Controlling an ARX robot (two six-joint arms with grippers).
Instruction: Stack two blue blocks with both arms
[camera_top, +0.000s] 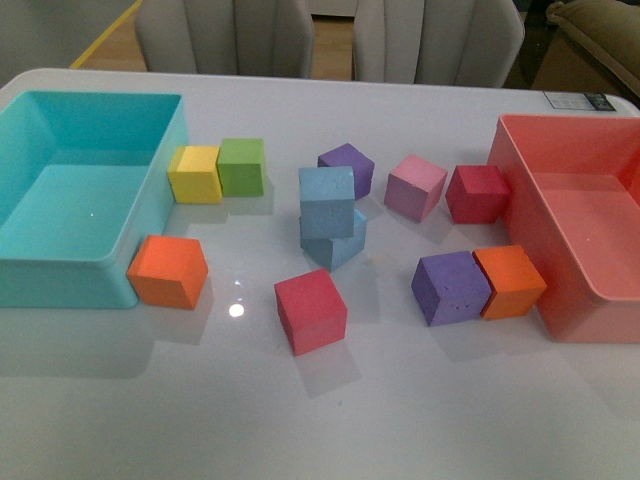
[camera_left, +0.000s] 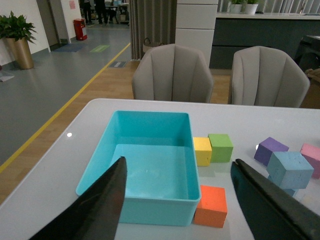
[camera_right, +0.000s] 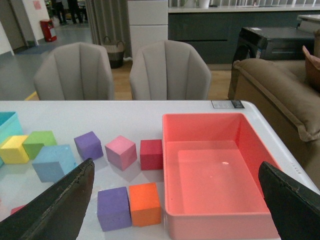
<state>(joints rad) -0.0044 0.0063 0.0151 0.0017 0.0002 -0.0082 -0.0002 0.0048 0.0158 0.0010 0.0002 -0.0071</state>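
Note:
Two blue blocks sit mid-table, stacked: the upper one (camera_top: 327, 200) rests on the lower one (camera_top: 338, 246), which is turned slightly askew. The upper block (camera_left: 291, 169) also shows in the left wrist view, and the stack (camera_right: 54, 162) shows in the right wrist view. Neither arm appears in the front view. My left gripper (camera_left: 179, 161) is open and empty, raised short of the turquoise bin (camera_left: 95, 165), well away from the stack. My right gripper (camera_right: 176, 165) is open and empty, raised short of the pink bin (camera_right: 215, 220).
Loose cubes surround the stack: yellow (camera_top: 195, 173), green (camera_top: 242, 166), orange (camera_top: 168, 271), red (camera_top: 311, 311), purple (camera_top: 347, 168), pink (camera_top: 415, 187), dark red (camera_top: 477, 193), purple (camera_top: 451, 287) and orange (camera_top: 510, 282). Two grey chairs (camera_top: 225, 35) stand behind the table.

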